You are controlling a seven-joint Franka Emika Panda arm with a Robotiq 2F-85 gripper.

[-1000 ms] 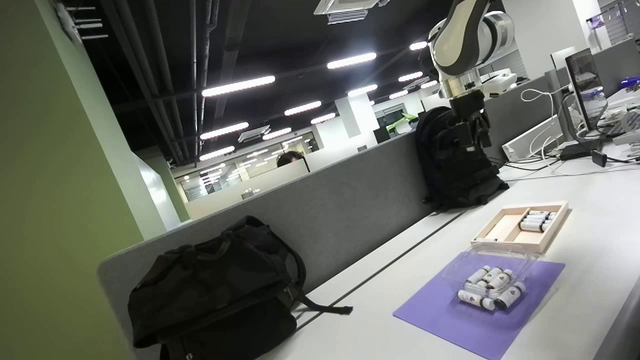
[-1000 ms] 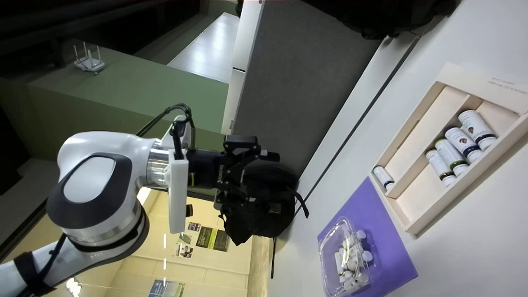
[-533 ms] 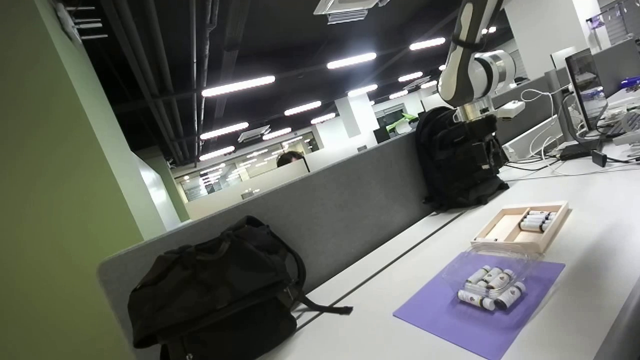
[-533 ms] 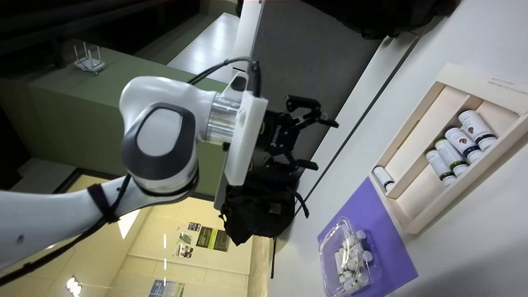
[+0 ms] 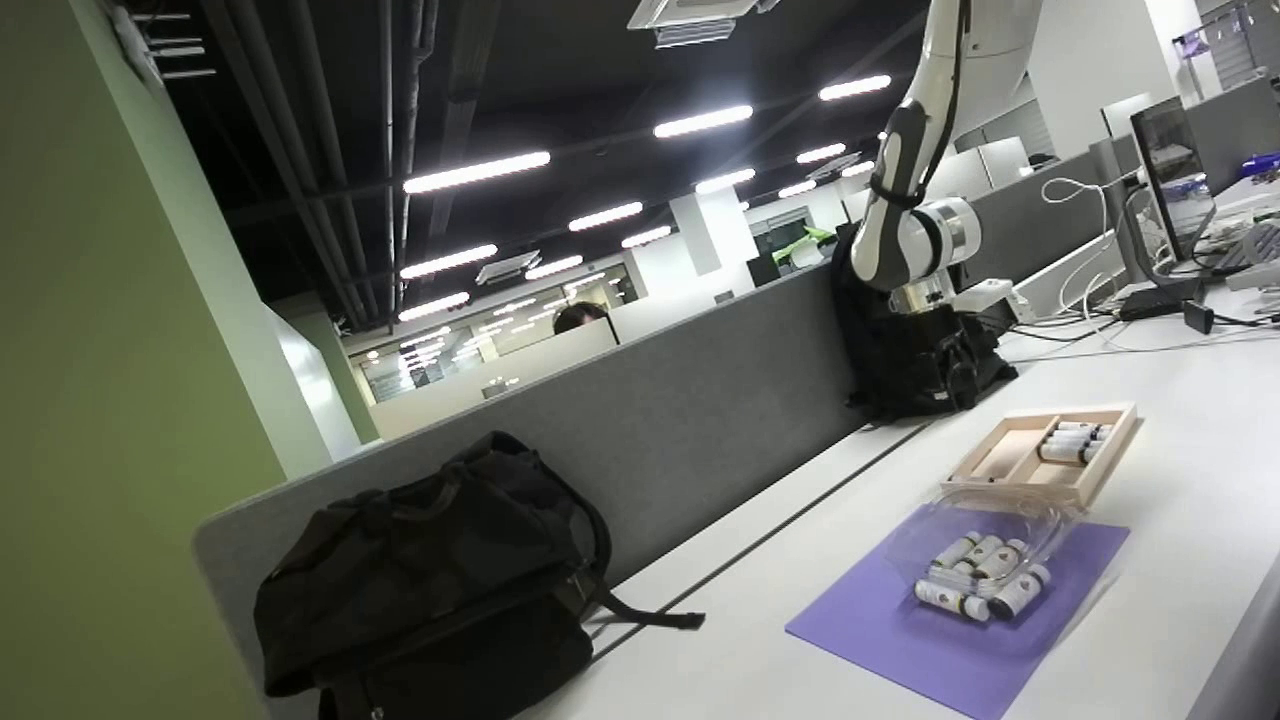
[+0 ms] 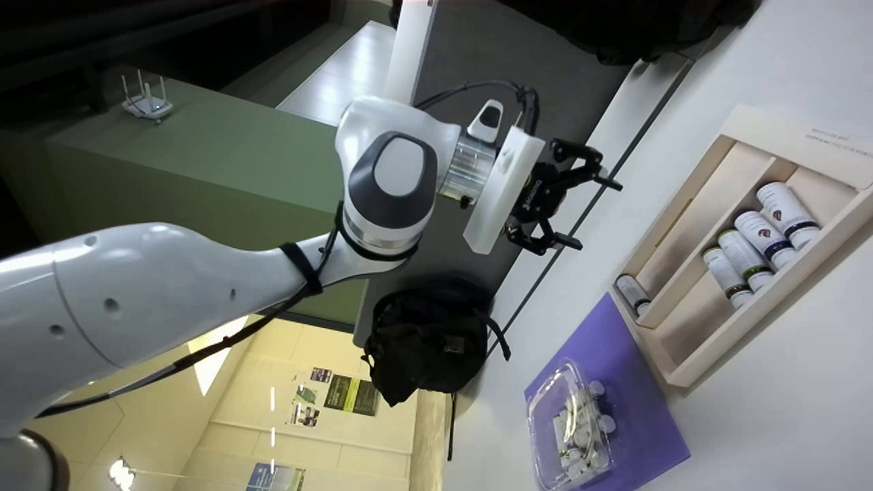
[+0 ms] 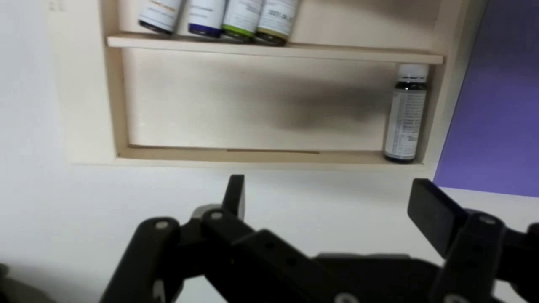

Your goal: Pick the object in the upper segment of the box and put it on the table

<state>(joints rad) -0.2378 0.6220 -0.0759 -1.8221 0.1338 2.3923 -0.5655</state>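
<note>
Judged pre-grasp: holding nothing between wide-parted fingers [image 7: 438, 216]; next, likely needs to shift over bottle [image 7: 406, 120] alone in its segment [image 7: 189, 101] of box [image 7: 189, 154], straddle, grip, lift to table [image 7: 324, 206]

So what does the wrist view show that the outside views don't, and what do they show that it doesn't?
Only the wrist view: rows of tiny print on the lone bottle in the box, too blurry to read.

Only the exterior views: the white arm, the grey panel and the clear tub.

All of them share: the box, the row of bottles in it, the purple mat, the table and the claw.
</note>
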